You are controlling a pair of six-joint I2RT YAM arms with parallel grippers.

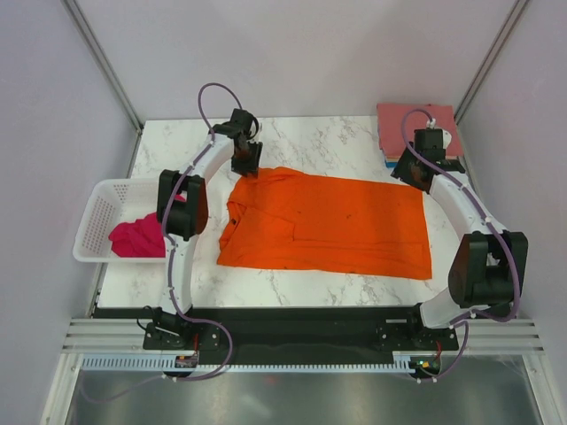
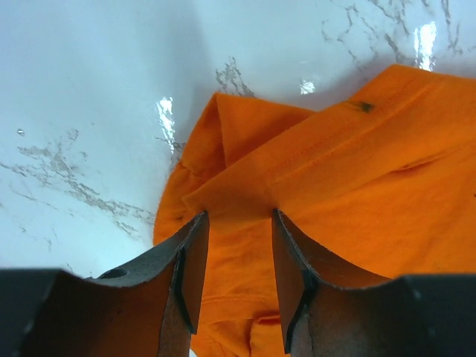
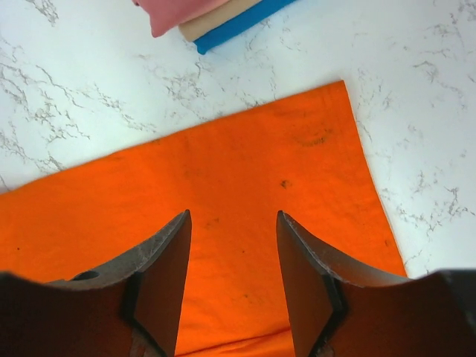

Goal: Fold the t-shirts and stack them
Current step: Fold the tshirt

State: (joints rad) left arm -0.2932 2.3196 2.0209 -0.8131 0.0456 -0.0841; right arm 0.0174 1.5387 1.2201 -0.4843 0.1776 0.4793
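Basket (image 1: 96, 197) with magenta t-shirt (image 1: 137, 237) only overhead; left hand (image 2: 239, 214) and right hand (image 3: 233, 214) both agape, empty, above orange t-shirt (image 1: 337, 221).

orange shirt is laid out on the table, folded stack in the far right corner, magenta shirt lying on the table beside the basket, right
Not quite. The magenta shirt lies inside the white basket, not on the table beside it, as the top external view shows. The orange shirt is laid out on the table, and the folded stack sits in the far right corner.
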